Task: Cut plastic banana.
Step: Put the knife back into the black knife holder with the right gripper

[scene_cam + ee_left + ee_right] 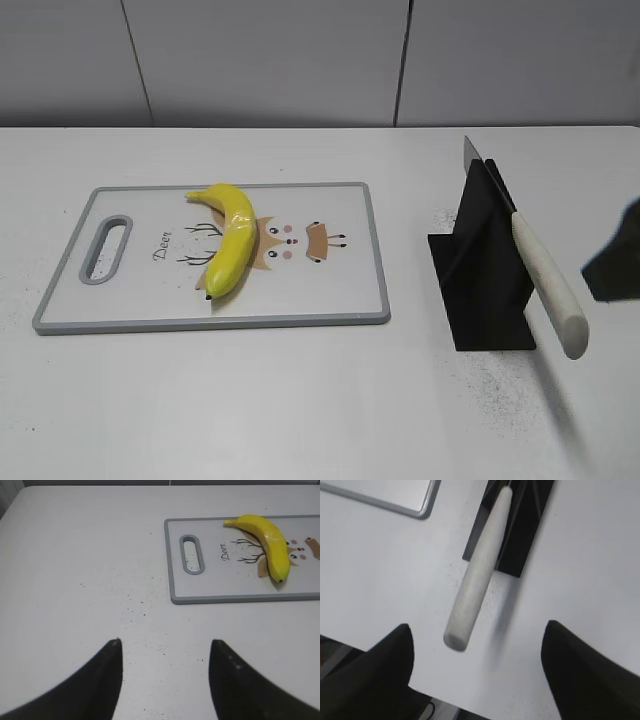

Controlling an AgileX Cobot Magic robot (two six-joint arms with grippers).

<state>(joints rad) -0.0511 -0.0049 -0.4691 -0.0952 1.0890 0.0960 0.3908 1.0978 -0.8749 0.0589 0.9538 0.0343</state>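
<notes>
The plastic banana [230,237], glossy yellow and curved, lies on a white cutting board [330,300] with a grey rim and a deer drawing; it also shows in the left wrist view [267,540]. A knife with a white handle [548,285] rests in a black stand [480,270], handle sloping toward the front right. My right gripper [477,632] is open, with the knife handle [475,585] just ahead of and between its fingers, not touched. It shows as a dark shape at the right edge of the exterior view [615,260]. My left gripper [165,647] is open and empty over bare table, left of the board [172,560].
The white table [250,400] carries dark specks near the stand and left of the board. The table's front edge shows in the right wrist view [445,692]. A grey wall stands behind the table.
</notes>
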